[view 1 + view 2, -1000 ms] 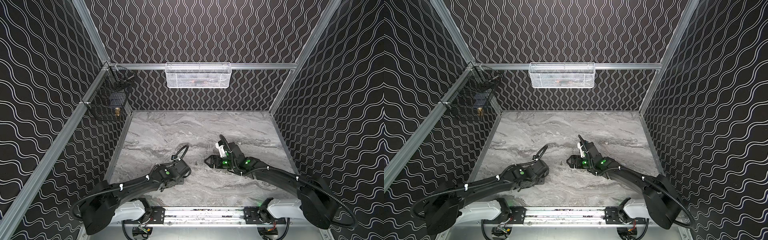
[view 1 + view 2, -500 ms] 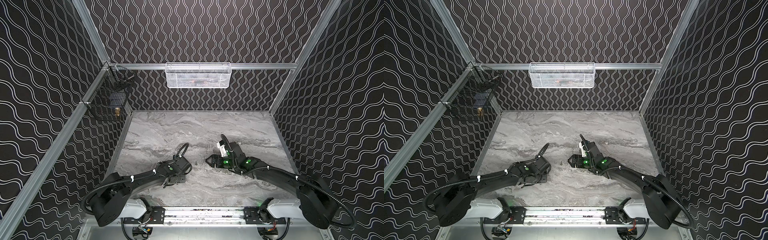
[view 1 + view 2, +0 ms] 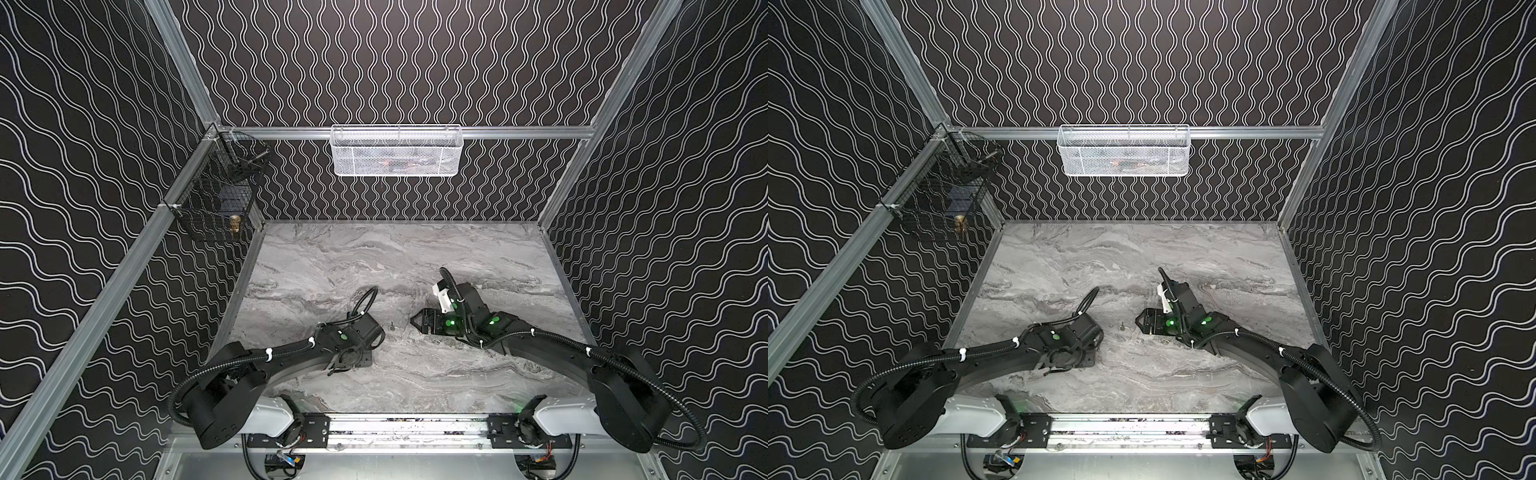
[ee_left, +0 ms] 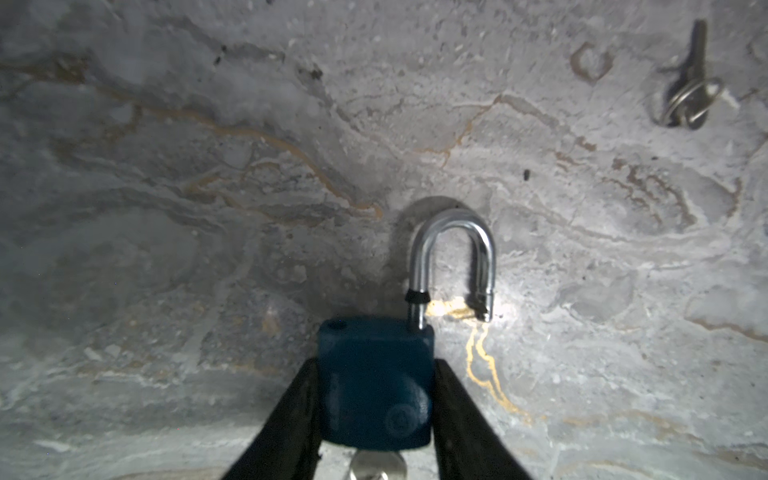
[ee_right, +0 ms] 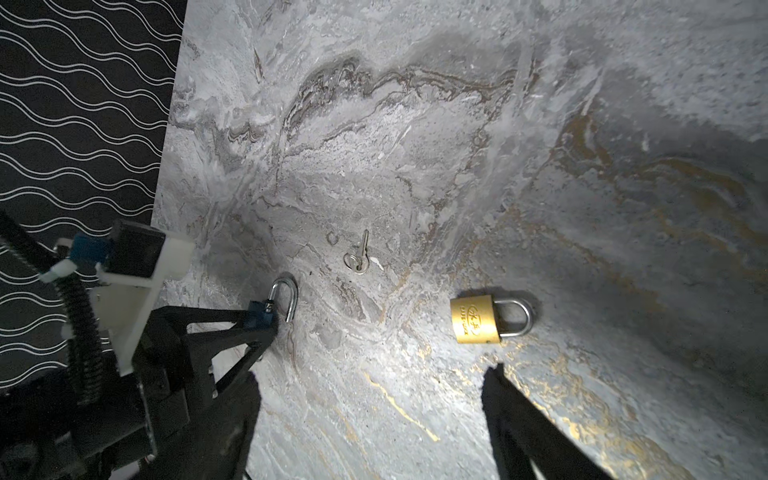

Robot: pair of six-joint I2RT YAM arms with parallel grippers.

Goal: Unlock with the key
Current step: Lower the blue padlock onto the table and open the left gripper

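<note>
grey marble table [image 3: 374, 257] under everything. the right gripper [image 5: 372, 374] hangs over it, jaws wide apart and holding nothing. the left gripper [image 4: 376, 361] has its jaws pressed on both sides of the blue padlock [image 4: 374, 390], whose shackle [image 4: 453, 232] stands free of the body. the lock's round embossed mark is unreadable. a closed brass padlock [image 5: 476, 320] bears an oval stamp of characters, with illegible small lettering beneath. a small ringed key [image 5: 359, 257] lies on the table between the grippers.

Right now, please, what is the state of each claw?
Left claw: closed on the blue padlock.
Right claw: open, holding nothing.
</note>
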